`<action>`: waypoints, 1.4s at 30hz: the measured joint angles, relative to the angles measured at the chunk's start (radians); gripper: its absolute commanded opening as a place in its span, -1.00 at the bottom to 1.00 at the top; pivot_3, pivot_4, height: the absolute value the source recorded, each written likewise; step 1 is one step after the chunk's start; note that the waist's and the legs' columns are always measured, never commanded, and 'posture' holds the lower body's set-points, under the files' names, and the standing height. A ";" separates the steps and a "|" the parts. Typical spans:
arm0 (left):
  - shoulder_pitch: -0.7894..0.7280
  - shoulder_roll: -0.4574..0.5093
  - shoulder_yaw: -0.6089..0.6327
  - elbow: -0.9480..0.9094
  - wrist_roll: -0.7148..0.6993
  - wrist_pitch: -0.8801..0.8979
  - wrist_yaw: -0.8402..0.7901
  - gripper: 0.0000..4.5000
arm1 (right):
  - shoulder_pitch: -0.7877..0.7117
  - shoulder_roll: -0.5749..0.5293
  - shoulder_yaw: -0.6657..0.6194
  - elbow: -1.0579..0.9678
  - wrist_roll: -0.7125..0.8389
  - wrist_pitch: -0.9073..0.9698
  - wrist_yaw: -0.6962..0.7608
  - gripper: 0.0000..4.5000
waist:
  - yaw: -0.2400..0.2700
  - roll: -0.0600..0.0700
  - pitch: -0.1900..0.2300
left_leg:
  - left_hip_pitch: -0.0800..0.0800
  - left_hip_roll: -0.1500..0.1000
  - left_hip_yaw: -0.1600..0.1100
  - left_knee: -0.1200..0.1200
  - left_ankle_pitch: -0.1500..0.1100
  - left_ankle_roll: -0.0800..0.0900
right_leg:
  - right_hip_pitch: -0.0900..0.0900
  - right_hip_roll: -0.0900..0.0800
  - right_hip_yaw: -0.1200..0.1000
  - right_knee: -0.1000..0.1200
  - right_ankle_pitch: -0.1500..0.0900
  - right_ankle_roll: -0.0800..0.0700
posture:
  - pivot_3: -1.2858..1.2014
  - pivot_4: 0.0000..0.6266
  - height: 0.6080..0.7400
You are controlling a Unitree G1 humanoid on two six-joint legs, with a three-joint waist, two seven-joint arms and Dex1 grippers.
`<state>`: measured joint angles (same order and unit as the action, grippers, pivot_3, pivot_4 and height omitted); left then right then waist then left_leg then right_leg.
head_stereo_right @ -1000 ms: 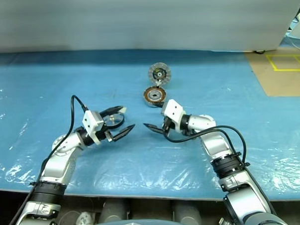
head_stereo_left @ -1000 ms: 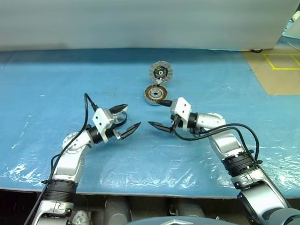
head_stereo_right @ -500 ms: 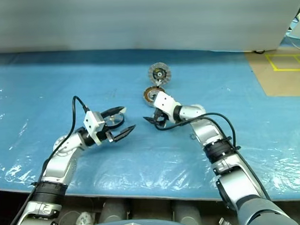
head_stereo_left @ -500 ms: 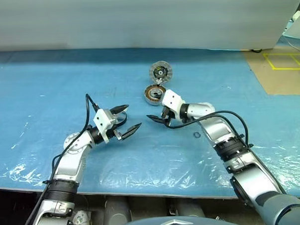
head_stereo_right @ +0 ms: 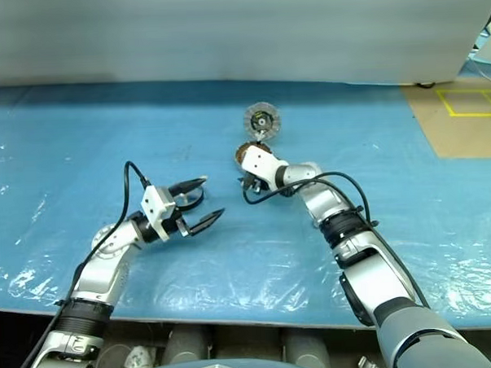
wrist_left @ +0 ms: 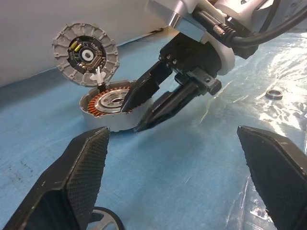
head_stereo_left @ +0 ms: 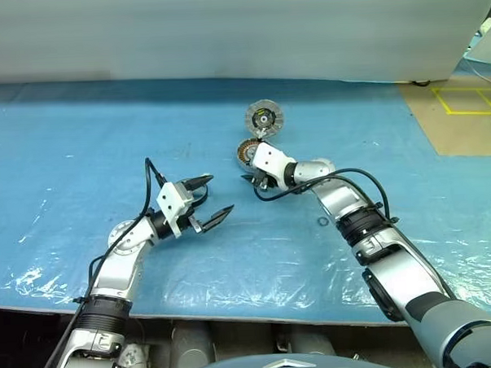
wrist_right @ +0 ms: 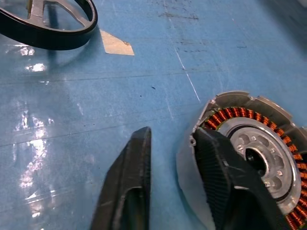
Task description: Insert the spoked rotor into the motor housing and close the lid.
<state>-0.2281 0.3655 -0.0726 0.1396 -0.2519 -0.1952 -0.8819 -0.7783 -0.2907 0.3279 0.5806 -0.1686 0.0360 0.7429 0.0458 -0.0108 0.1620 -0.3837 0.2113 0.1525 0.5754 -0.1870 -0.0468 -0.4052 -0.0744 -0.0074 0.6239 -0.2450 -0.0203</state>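
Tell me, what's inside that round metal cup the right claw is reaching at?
Inside the motor housing sits a ring of copper-brown coil windings around a pale metal centre with small holes. One finger of the right gripper crosses its rim and covers part of the coils.

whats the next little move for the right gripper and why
Probably close the right gripper onto the motor housing wall. Its fingers straddle the rim, one over the copper coils and one outside with a gap to the wall. A firm pinch would likely steady the housing before the spoked rotor goes in.
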 measured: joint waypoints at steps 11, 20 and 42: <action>0.000 -0.003 -0.006 -0.015 0.002 0.009 0.002 1.00 | 0.011 -0.005 -0.008 -0.015 -0.015 -0.003 -0.015 -0.99 | 0.001 0.000 0.000 | 0.000 0.000 0.000 0.001 0.000 0.000 | 0.000 0.000 0.000 0.000 0.000 0.000 | 0.03 -0.52 1.00; 0.002 0.016 0.000 -0.021 0.003 0.012 0.006 1.00 | 0.198 -0.124 -0.018 -0.378 0.117 0.145 0.241 -0.99 | 0.007 0.000 0.000 | 0.000 0.001 0.000 -0.001 0.000 0.000 | 0.000 0.001 0.000 -0.001 0.002 0.003 | 0.03 -0.52 1.00; -0.003 0.017 -0.004 0.004 0.004 0.008 -0.009 1.00 | 0.366 -0.186 -0.062 -0.671 0.267 0.301 0.278 -0.12 | 0.005 0.000 0.000 | 0.004 0.000 0.001 -0.001 0.000 0.000 | 0.002 0.000 0.002 -0.001 0.000 0.000 | 0.03 -0.52 1.00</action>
<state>-0.2316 0.3823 -0.0762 0.1435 -0.2480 -0.1875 -0.8909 -0.4128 -0.4769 0.2660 -0.0907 0.0985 0.3366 1.0208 0.0511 -0.0106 0.1619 -0.3801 0.2116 0.1534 0.5746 -0.1872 -0.0468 -0.4028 -0.0742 -0.0058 0.6228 -0.2453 -0.0205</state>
